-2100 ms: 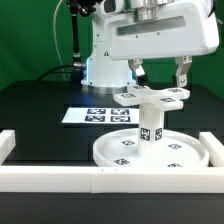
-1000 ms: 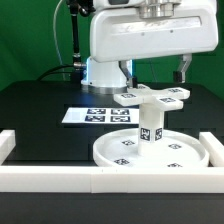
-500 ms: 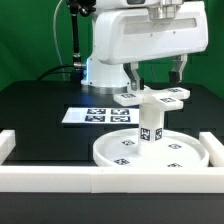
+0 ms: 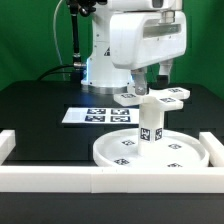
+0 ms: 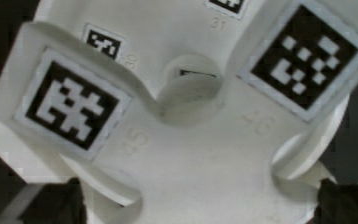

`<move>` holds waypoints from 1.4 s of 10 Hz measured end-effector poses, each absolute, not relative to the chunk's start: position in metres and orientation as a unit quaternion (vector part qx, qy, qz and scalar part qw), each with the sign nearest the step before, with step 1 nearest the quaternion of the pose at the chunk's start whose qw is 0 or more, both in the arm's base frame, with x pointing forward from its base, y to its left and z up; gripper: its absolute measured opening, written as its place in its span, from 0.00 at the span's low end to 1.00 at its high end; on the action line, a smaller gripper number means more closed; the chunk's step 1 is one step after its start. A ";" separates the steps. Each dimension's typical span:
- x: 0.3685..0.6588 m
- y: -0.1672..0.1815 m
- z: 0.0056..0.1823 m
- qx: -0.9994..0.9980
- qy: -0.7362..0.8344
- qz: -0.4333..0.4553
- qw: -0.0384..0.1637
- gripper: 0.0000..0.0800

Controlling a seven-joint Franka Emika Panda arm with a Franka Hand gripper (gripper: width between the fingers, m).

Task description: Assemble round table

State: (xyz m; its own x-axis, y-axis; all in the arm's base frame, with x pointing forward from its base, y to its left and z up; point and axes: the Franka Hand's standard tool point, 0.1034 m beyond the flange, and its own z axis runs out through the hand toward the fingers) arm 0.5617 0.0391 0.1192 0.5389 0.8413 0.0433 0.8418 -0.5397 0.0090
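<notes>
The large rimmed round disc [image 4: 150, 152] lies on the black table by the front wall. The short post [image 4: 150, 123] stands upright on its middle. The flat cross-shaped piece [image 4: 153, 96] sits on top of the post. My gripper [image 4: 152, 78] hangs just above the cross, open and empty, with a finger on either side of its centre. In the wrist view the tagged cross [image 5: 176, 110] fills the picture. Its round hub lies between my dark fingertips [image 5: 43, 200], which show only at the corners. The gripper's midpoint [image 5: 194, 205] is over the cross.
The marker board [image 4: 98, 115] lies flat on the table at the exterior view's left of the disc. The white border wall [image 4: 60, 178] runs along the front with raised ends at both sides. The robot's base [image 4: 100, 70] stands behind.
The wrist has turned about its vertical axis above the cross, so the fingers now look closer together in the exterior view. The table parts have not moved.
</notes>
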 end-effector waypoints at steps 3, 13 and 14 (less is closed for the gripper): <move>0.560 0.035 0.116 -0.824 -0.566 -0.014 -0.001 0.81; 0.559 0.031 0.102 -0.843 -0.538 -0.004 0.001 0.57; 0.559 0.031 0.102 -0.843 -0.538 -0.003 0.001 0.55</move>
